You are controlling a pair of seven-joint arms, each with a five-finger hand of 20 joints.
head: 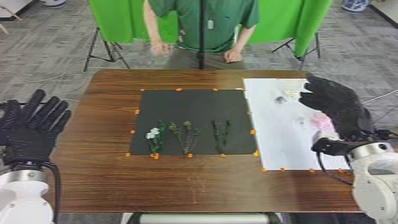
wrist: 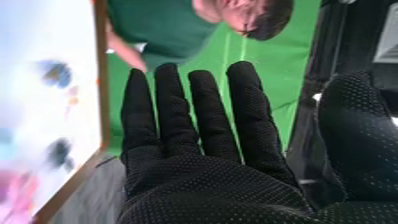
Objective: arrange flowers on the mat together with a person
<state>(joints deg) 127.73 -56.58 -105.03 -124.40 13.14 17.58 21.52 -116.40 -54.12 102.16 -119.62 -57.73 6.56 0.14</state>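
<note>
In the head view my left hand [head: 32,131] is open, palm up, at the table's left edge. My right hand [head: 338,102] is above the white sheet's right side, and in the right wrist view the right hand [wrist: 204,175] has straight fingers and holds nothing. On the dark mat [head: 182,107] lie a stem with white flowers [head: 153,133], a thin branching stem [head: 187,136] and green stems [head: 221,135], side by side along its near half. Pink flowers [head: 321,121] lie on the white sheet [head: 275,135] beside my right hand; in the right wrist view pink flowers [wrist: 18,192] show too.
Small orange markers [head: 253,132] line the mat and sheet on the brown table [head: 195,187]. Small dark and pale flowers [head: 281,100] lie on the sheet's far part. A person stands beyond the far edge, hands lowered near it, with a green backdrop [head: 298,22] behind.
</note>
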